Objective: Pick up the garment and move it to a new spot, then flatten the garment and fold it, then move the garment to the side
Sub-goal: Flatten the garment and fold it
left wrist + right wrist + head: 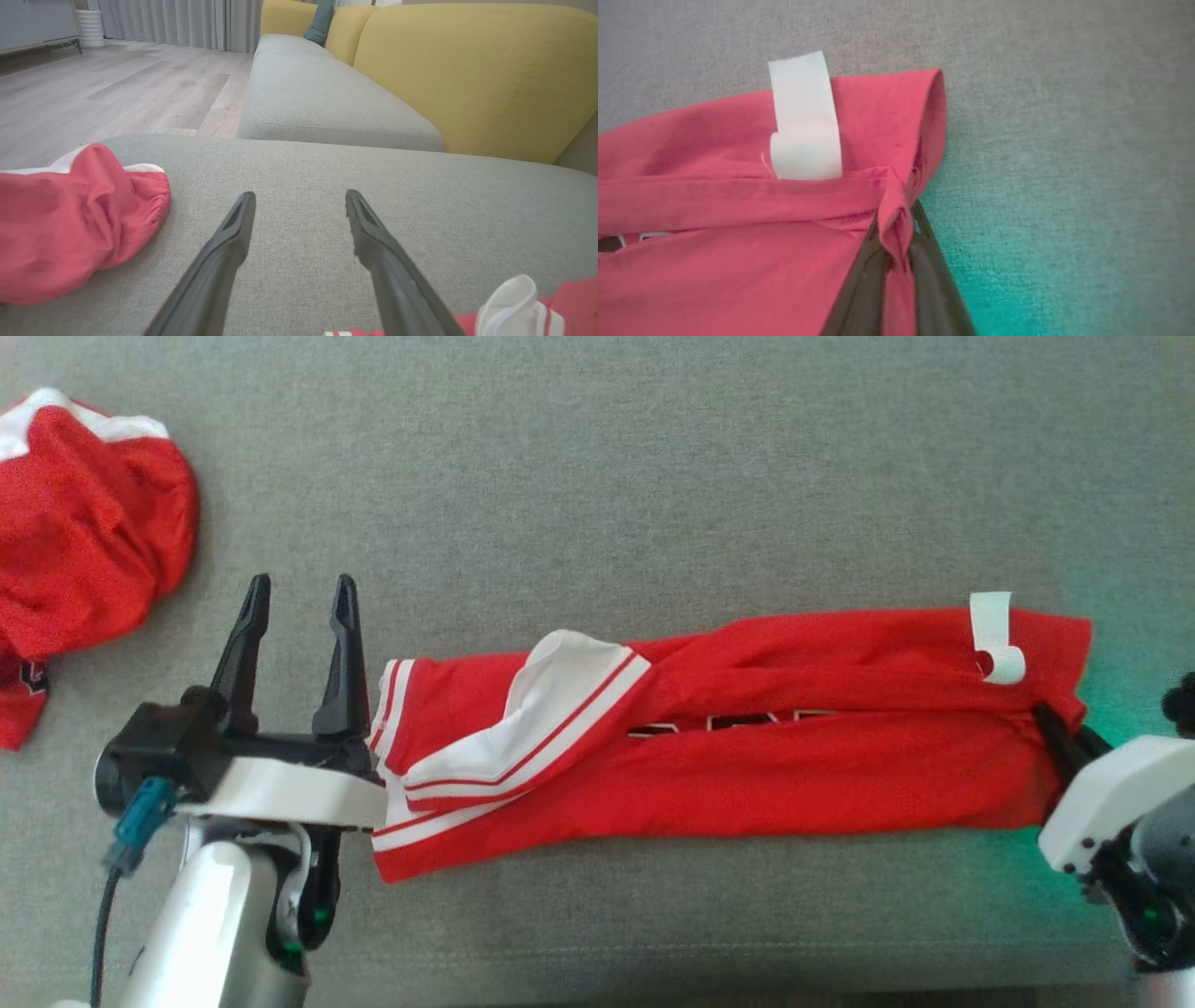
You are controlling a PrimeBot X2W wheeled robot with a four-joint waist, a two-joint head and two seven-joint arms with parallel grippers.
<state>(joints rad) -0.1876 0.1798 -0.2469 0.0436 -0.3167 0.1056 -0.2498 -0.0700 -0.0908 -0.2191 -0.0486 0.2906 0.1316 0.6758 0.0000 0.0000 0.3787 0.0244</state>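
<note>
Garment [747, 775] red, white striped trim — cushion [597, 476] grey — backrest [467, 70] yellow.

L gripper [302, 581], lower left of head view: both dark fingers spread wide, pointing up-frame, nothing btwn them. Its white wrist housing [280, 793] sits atop a silver forearm [215, 924] coming up from the bottom edge. R gripper [1046, 714], right edge at mid-height: fingers angled up-left, closed tight on a fold of the garment [738, 261], cloth pinched btwn them in the R wrist view.
</note>
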